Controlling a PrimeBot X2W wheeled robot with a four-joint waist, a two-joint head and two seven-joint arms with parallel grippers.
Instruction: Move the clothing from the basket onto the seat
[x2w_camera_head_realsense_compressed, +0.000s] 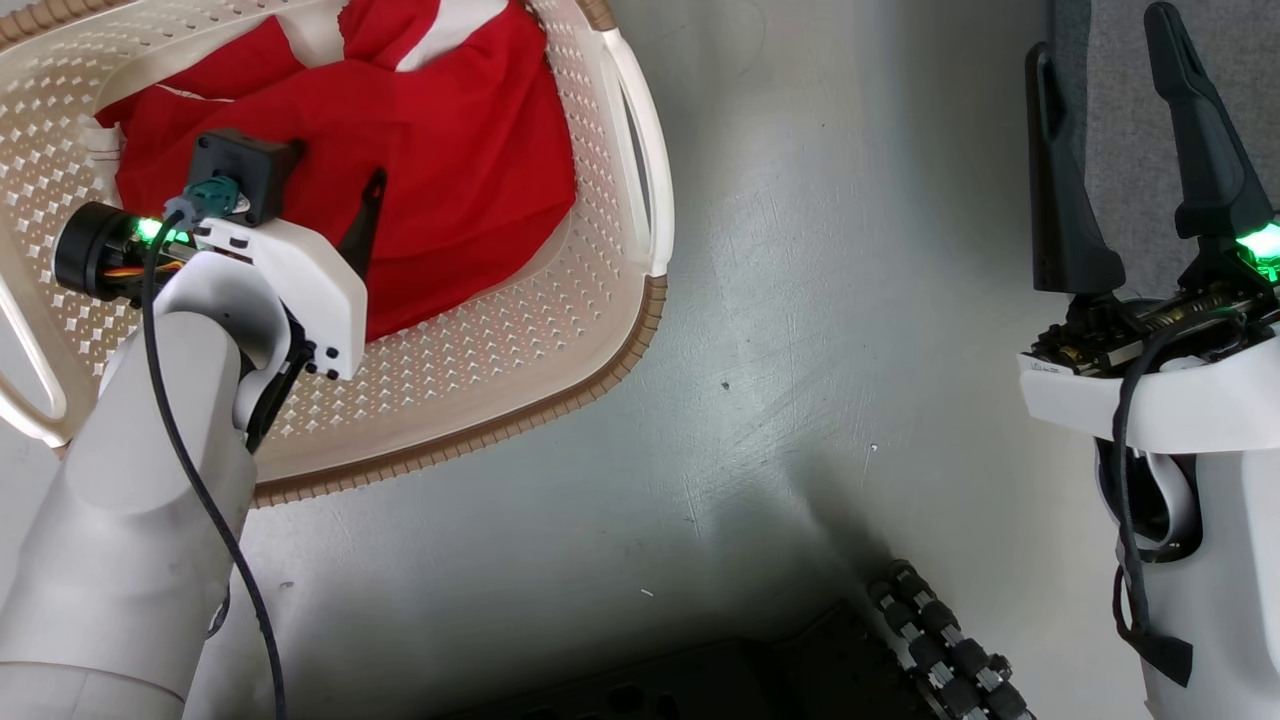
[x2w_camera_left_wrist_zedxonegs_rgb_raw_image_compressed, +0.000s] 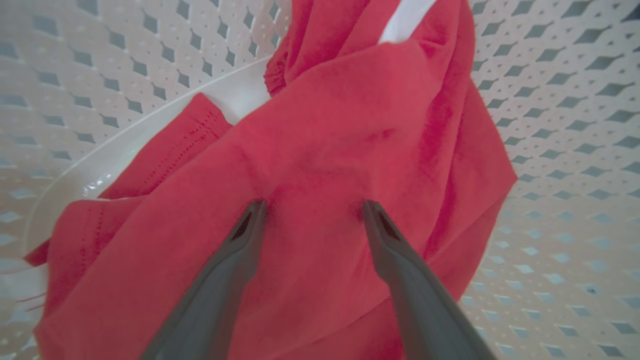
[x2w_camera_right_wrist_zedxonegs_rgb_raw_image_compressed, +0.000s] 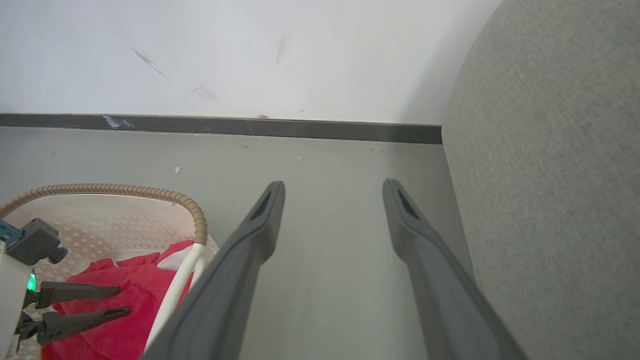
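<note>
The red clothing (x2w_camera_head_realsense_compressed: 450, 150) lies bunched in the cream basket (x2w_camera_head_realsense_compressed: 560, 370) at the upper left, with a white panel showing at its top. My left gripper (x2w_camera_left_wrist_zedxonegs_rgb_raw_image_compressed: 312, 205) is down inside the basket, open, with both fingertips pressing into the red fabric (x2w_camera_left_wrist_zedxonegs_rgb_raw_image_compressed: 350, 125). In the head view one dark finger (x2w_camera_head_realsense_compressed: 365, 215) shows past the wrist. My right gripper (x2w_camera_head_realsense_compressed: 1100, 40) hangs open and empty at the upper right, in front of the grey seat (x2w_camera_head_realsense_compressed: 1130, 150). The right wrist view shows the seat (x2w_camera_right_wrist_zedxonegs_rgb_raw_image_compressed: 550, 175) rising right of the right gripper (x2w_camera_right_wrist_zedxonegs_rgb_raw_image_compressed: 333, 186), and the basket (x2w_camera_right_wrist_zedxonegs_rgb_raw_image_compressed: 125, 190) at lower left.
Grey floor (x2w_camera_head_realsense_compressed: 800, 300) runs between the basket and the seat. The robot's dark base with its roller wheel (x2w_camera_head_realsense_compressed: 940, 640) sits at the bottom. A white wall with a dark skirting board (x2w_camera_right_wrist_zedxonegs_rgb_raw_image_compressed: 320, 129) stands behind the basket.
</note>
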